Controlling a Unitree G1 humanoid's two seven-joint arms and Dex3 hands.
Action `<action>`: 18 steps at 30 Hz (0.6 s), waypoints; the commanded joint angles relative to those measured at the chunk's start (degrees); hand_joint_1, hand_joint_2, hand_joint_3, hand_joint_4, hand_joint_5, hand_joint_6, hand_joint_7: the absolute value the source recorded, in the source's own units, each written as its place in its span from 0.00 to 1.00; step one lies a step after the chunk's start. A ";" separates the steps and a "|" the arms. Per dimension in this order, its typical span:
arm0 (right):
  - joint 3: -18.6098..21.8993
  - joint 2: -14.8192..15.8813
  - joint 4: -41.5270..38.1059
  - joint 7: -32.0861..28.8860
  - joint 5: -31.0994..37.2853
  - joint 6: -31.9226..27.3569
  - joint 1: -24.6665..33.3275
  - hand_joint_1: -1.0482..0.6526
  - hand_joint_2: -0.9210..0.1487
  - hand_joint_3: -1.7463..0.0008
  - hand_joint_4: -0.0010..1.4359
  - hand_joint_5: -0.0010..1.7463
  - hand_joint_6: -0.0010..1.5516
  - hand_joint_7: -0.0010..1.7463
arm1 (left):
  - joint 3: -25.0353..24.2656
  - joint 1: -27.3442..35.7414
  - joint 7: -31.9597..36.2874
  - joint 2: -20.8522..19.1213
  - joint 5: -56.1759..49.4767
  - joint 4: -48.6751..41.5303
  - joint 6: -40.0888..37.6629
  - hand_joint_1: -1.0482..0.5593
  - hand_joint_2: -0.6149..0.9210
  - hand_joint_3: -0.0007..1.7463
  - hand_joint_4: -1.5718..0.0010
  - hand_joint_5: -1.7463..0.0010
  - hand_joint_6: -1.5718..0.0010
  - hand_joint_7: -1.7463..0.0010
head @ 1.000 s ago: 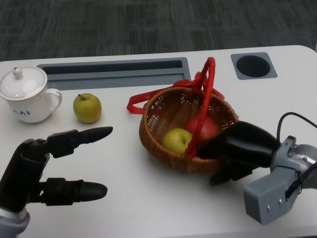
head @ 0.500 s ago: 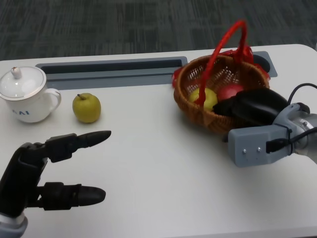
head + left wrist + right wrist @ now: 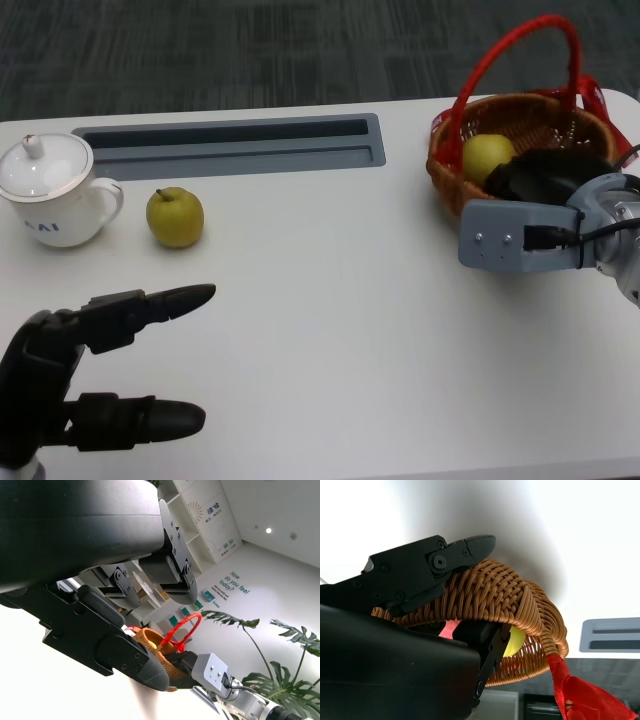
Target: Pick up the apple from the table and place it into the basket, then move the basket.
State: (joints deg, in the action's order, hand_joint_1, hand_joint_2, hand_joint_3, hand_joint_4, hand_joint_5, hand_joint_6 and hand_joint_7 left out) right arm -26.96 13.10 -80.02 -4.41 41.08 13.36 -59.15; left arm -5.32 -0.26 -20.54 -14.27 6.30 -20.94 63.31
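Gripping woven wicker basket (image 3: 560, 120) rim, right hand (image 3: 545, 180), round apple (image 3: 487, 156) inside

wicker basket (image 3: 520, 115), red handle upright, at table's far right; one yellow-green apple (image 3: 487, 156) inside, perhaps more.

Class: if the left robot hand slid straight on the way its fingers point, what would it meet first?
Probably nothing close: the left robot hand points right across bare table, well short of the basket. Depth is uncertain.

Bright even light, wrist backgrounds overexposed
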 commanded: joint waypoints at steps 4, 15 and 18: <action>3.11 -0.60 0.22 -0.53 -2.47 -3.71 -0.73 0.43 0.00 0.93 0.70 0.03 0.58 0.00 | -1.10 3.99 1.03 -1.30 1.04 3.82 -0.55 0.26 0.86 0.00 0.43 0.99 0.47 0.99; 5.13 -1.71 0.36 0.10 -3.82 -3.66 0.34 0.26 0.05 0.99 0.58 0.00 0.48 0.00 | -0.88 5.48 0.30 -1.73 1.97 4.41 0.10 0.26 0.87 0.00 0.44 1.00 0.46 0.99; 5.41 -1.52 0.36 2.14 -4.22 -3.37 0.16 0.18 0.09 1.00 0.45 0.00 0.36 0.00 | -0.84 5.13 0.38 -1.71 1.50 4.46 -0.24 0.25 0.87 0.00 0.44 1.00 0.46 1.00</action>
State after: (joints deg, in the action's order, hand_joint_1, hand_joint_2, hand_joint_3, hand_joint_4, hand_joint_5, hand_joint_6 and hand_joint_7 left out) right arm -22.04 11.31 -80.27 -3.30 37.62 9.35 -58.37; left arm -6.13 5.13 -20.44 -15.02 8.19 -16.90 63.19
